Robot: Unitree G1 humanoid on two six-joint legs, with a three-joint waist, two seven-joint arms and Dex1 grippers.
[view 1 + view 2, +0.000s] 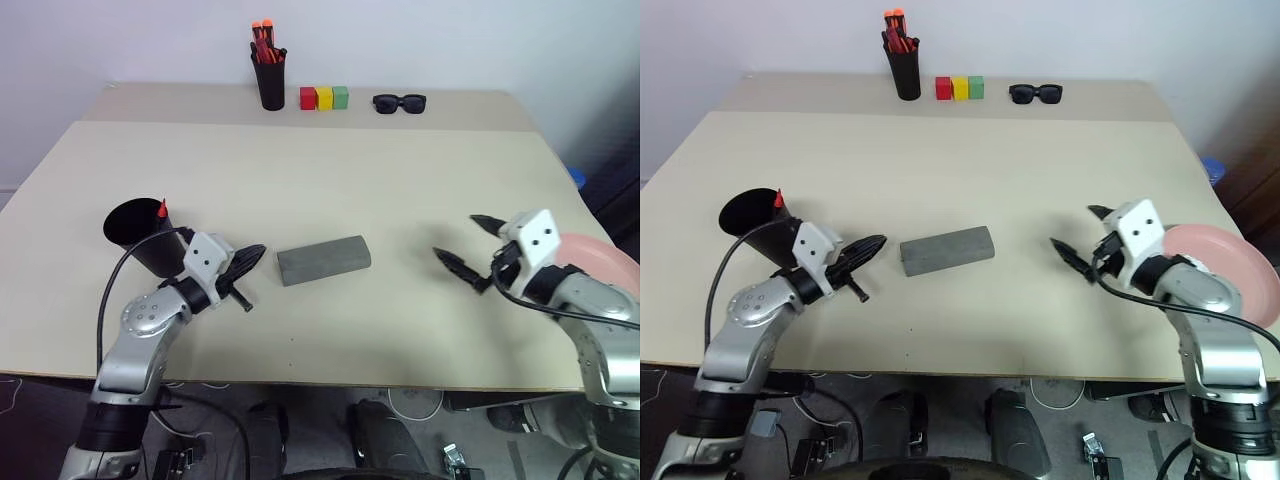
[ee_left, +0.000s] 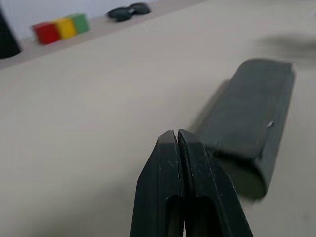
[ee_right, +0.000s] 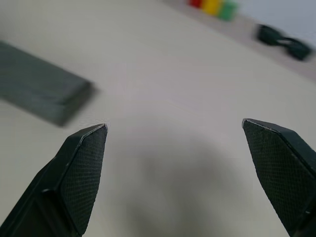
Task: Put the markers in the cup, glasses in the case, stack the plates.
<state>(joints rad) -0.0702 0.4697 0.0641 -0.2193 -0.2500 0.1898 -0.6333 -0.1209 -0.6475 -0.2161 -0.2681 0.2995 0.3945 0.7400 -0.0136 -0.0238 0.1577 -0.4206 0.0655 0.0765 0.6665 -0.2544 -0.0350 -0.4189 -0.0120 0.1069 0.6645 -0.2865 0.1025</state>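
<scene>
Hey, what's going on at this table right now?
A humanoid robot is tidying a beige table. Its left gripper is shut and empty beside the closed grey glasses case. Its right gripper is open and empty, near a pink plate at the table's right edge. A red marker pokes out of the black cup. At the back stand a pen holder, three coloured blocks and black sunglasses.

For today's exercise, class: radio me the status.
Left gripper shut, empty; right gripper open. Case closed between them. Red marker in cup. Nothing blocking.
</scene>
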